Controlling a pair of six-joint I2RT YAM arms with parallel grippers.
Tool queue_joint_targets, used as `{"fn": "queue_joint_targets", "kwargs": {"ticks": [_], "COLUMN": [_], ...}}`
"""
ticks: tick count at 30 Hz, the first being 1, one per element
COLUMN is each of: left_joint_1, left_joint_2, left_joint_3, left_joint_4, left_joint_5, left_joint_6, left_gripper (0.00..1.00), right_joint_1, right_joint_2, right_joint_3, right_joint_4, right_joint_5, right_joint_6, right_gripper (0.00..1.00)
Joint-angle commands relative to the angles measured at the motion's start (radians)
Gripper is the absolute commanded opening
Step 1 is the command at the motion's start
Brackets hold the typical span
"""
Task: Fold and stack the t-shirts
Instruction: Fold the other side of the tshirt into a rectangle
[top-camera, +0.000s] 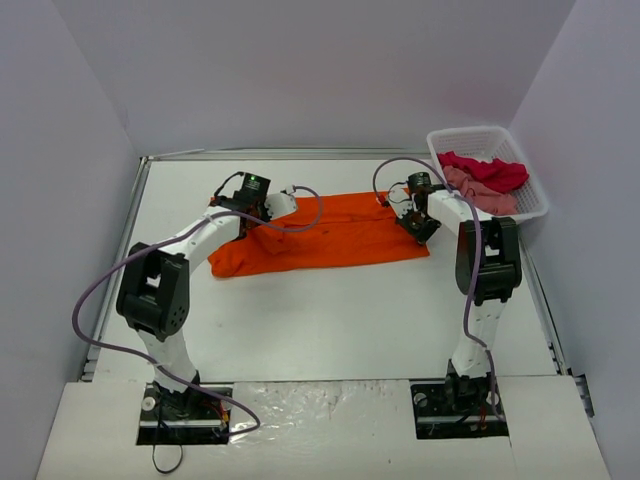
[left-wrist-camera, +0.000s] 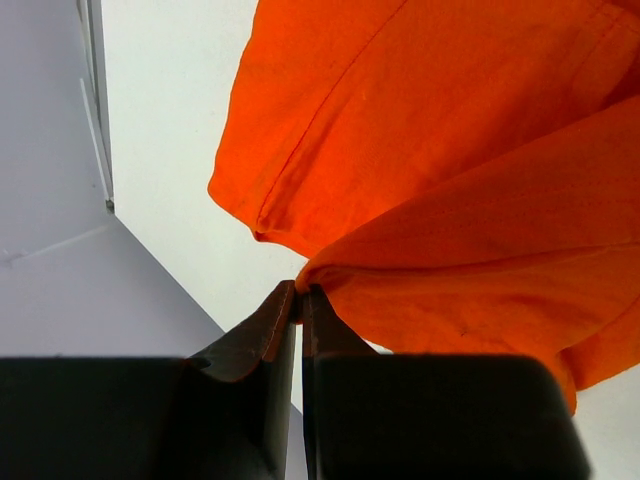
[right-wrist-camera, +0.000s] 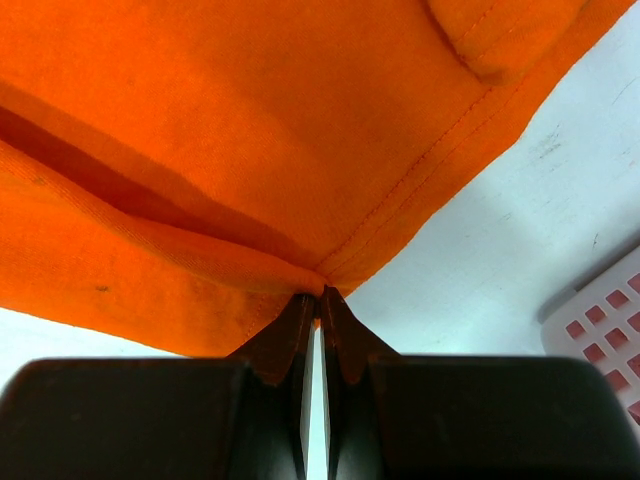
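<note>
Orange t-shirt (top-camera: 330, 238) lies stretched in a long band across the middle of the table (top-camera: 330, 320), between my two arms. My left gripper (left-wrist-camera: 300, 292) is pinched tight on a bunched fold of the cloth at the shirt's left end, its fingers nearly touching. My right gripper (right-wrist-camera: 320, 297) is clamped the same way on a hemmed corner at the right end, where one layer lies over another. Near it, the white basket (top-camera: 535, 200) in the far right corner holds the crimson t-shirt (top-camera: 492, 170) and the pink t-shirt (top-camera: 482, 198), crumpled together.
</note>
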Motion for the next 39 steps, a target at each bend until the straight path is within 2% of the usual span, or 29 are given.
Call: {"fn": "queue_joint_targets", "kwargs": {"ticks": [1, 17, 20, 23, 24, 25, 29, 30, 31, 39], "left_joint_1": [0.008, 0.009, 0.012, 0.015, 0.014, 0.014, 0.018, 0.018, 0.020, 0.023], "left_joint_2": [0.002, 0.061, 0.077, 0.088, 0.091, 0.094, 0.092, 0.092, 0.092, 0.107], "left_joint_3": [0.054, 0.080, 0.094, 0.100, 0.102, 0.102, 0.100, 0.100, 0.102, 0.128], "left_joint_4": [0.016, 0.062, 0.063, 0.065, 0.065, 0.066, 0.073, 0.073, 0.073, 0.073], "left_joint_5": [-0.015, -0.032, -0.032, -0.029, -0.029, -0.029, -0.032, -0.032, -0.033, -0.038], "left_joint_6": [0.012, 0.027, 0.029, 0.027, 0.027, 0.027, 0.033, 0.035, 0.035, 0.050], "left_gripper": [0.02, 0.02, 0.02, 0.02, 0.02, 0.02, 0.02, 0.02, 0.02, 0.02], "right_joint_1": [-0.009, -0.012, -0.012, -0.012, -0.012, -0.014, -0.023, -0.026, -0.029, -0.037], "right_joint_2": [0.021, 0.054, 0.061, 0.069, 0.069, 0.069, 0.054, 0.049, 0.037, 0.005], "right_joint_3": [0.024, 0.045, 0.053, 0.056, 0.056, 0.056, 0.060, 0.062, 0.063, 0.051], "right_joint_4": [-0.021, -0.015, -0.015, -0.015, -0.014, -0.015, -0.017, -0.015, -0.017, -0.018], "right_joint_5": [0.022, 0.023, 0.025, 0.030, 0.030, 0.030, -0.004, -0.038, -0.052, -0.069], "right_joint_6": [0.010, 0.021, 0.030, 0.039, 0.043, 0.046, 0.066, 0.076, 0.081, 0.084], "right_gripper": [0.00, 0.00, 0.08, 0.30, 0.42, 0.46, 0.51, 0.59, 0.61, 0.62]}}
